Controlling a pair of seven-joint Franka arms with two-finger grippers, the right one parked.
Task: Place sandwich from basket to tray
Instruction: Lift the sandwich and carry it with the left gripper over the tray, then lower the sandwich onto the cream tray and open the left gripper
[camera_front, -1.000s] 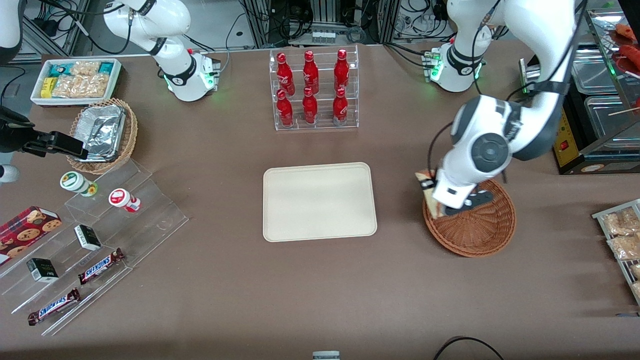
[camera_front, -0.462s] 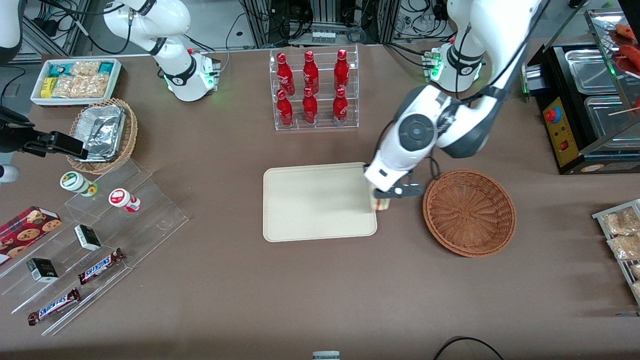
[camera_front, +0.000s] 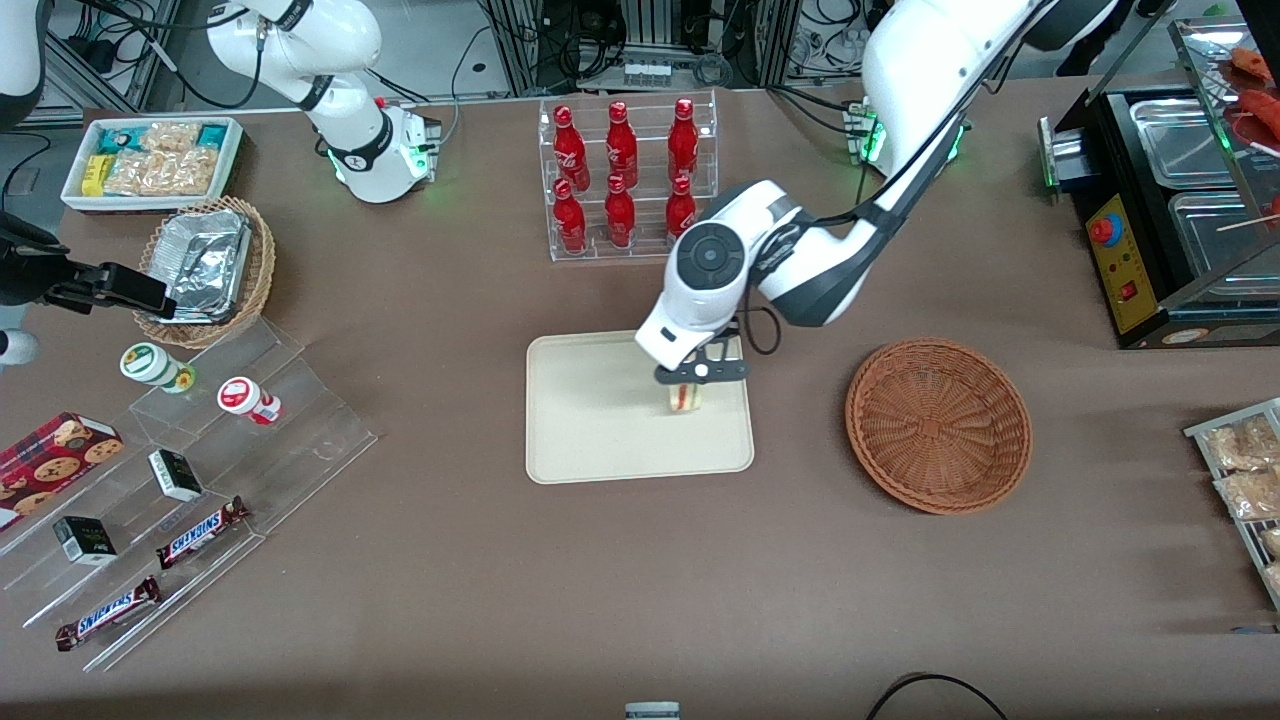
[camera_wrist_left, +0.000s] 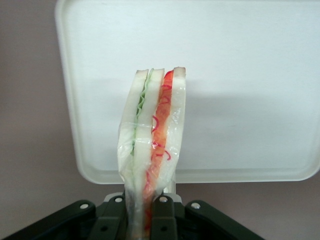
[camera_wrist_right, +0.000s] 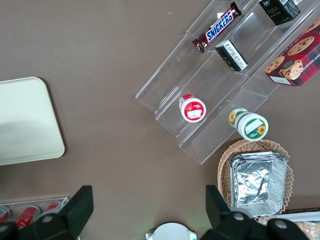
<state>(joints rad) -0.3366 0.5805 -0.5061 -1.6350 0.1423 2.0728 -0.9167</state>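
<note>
Gripping item: gripper (camera_front: 688, 384) of the working left arm, fingers (camera_wrist_left: 161, 212) clamped on the sandwich (camera_front: 685, 396), positioned over the tray (camera_front: 600, 420).

Sandwich: clear-wrapped wedge, pale bread layers with green filling on one side and red on the other; in the wrist view (camera_wrist_left: 152, 150) it stands on edge, pinched at its lower end between the dark fingers, with the tray's pale surface (camera_wrist_left: 240, 75) beneath it. Taking the tray as a clock face in the front view, the sandwich sits at about 3 o'clock, inside the rim. It is held above the tray surface, not touching it.

Tray: cream-beige, rectangular, rounded corners, low rim, at mid-table; nothing on it. Two corners also show in the right wrist view (camera_wrist_right: 30, 125).

Basket (camera_front: 938, 425): round, reddish-brown wicker, on the table toward the working arm's end, near the tray but apart from it, at 3 o'clock from it in the front view. Its woven floor is bare.

Other stock: clear rack of red bottles (camera_front: 625, 180), at 12 o'clock from the tray and farther from the front camera. Tan wicker basket with foil containers (camera_front: 205, 268), toward the parked arm's end.
</note>
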